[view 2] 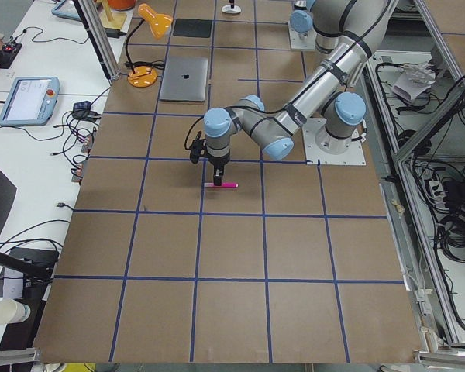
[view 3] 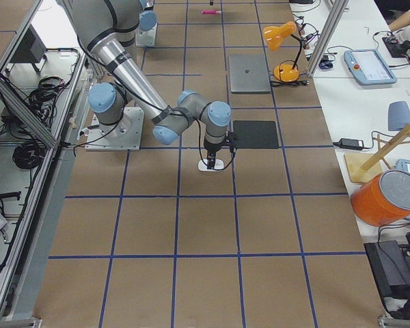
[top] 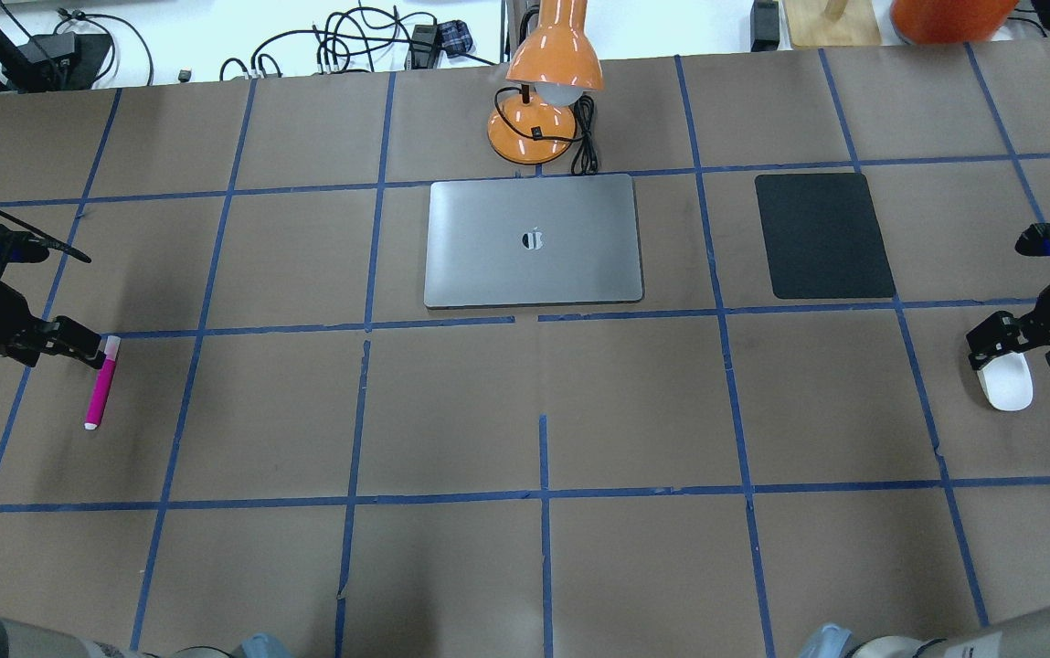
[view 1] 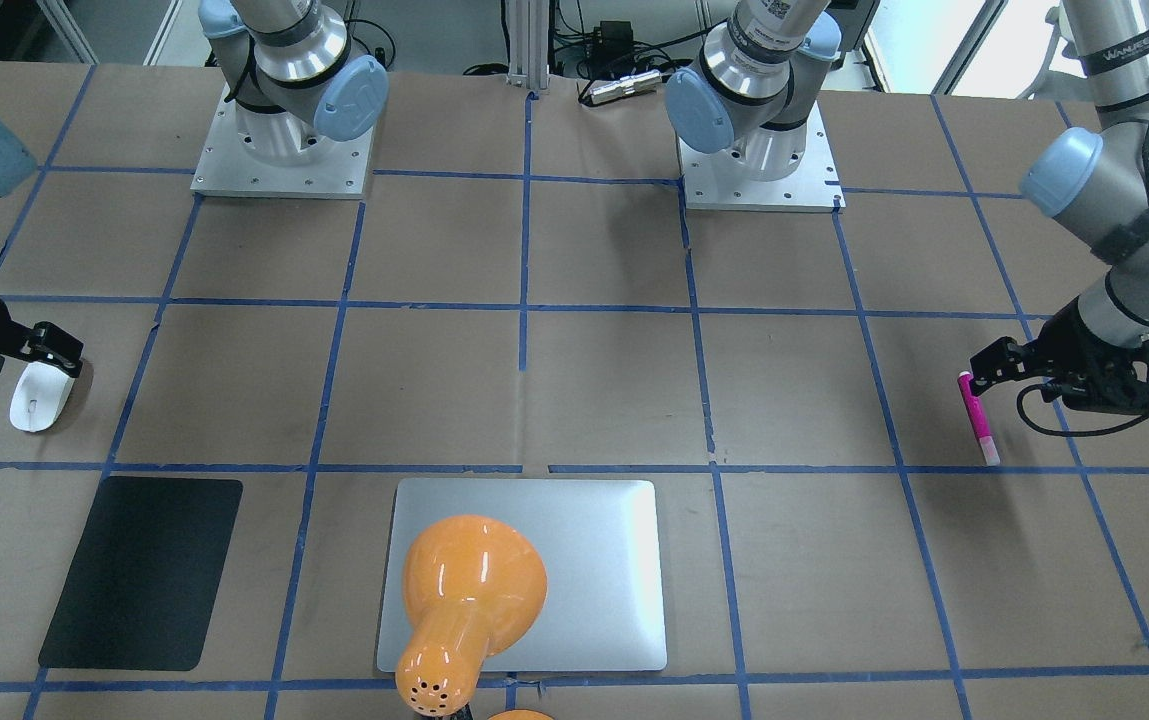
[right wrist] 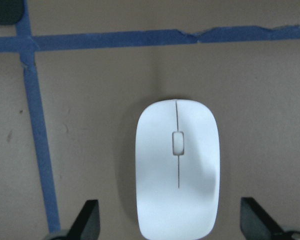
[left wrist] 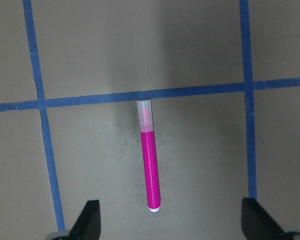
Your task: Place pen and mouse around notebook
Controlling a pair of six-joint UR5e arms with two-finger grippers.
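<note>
The magenta pen (left wrist: 150, 165) lies flat on the brown table at the robot's far left, its pale capped end toward a blue tape line. My left gripper (left wrist: 172, 220) hovers over the pen's other end, open, with both fingers wide apart and holding nothing. Far to the robot's right lies the white mouse (right wrist: 177, 167), and my right gripper (right wrist: 172, 220) hangs open above its rear end with one finger on each side. Between them, at the far middle of the table, rests the closed silver notebook (top: 534, 239). Pen (top: 102, 384) and mouse (top: 1007, 381) are both far from it.
An orange desk lamp (top: 547, 82) stands just behind the notebook, its head leaning over the far edge. A black mat (top: 821, 236) lies to the notebook's right, between it and the mouse. Blue tape lines grid the table.
</note>
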